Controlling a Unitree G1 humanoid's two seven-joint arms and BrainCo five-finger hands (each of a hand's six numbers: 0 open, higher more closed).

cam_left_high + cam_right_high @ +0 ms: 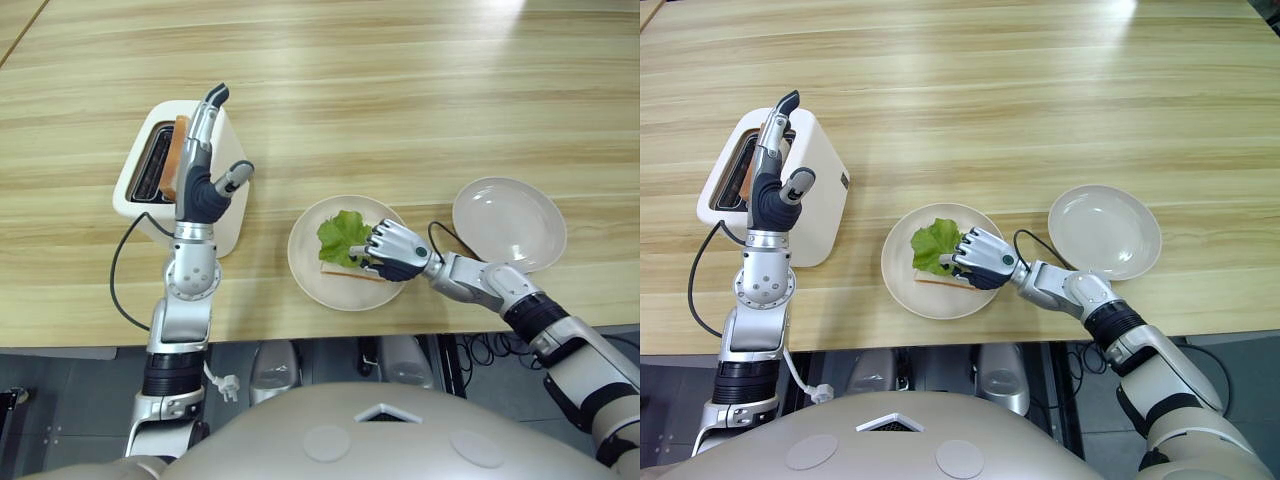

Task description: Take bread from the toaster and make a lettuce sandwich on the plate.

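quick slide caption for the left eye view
Left hand at the bread slice in the toaster while the right hand holds lettuce on the base slice on the plate.

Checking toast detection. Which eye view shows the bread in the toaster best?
Left eye view: the bread stands clear in the toaster slot, beside the left hand. In the right eye view the hand covers most of it.

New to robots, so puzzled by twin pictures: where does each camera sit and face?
Left eye view: on the head, facing forward and down at the pale wooden table; both arms show.
Right eye view: beside it, same aim, same arms.
Shared: left hand at white toaster, right hand at green lettuce leaf on round cream plate.
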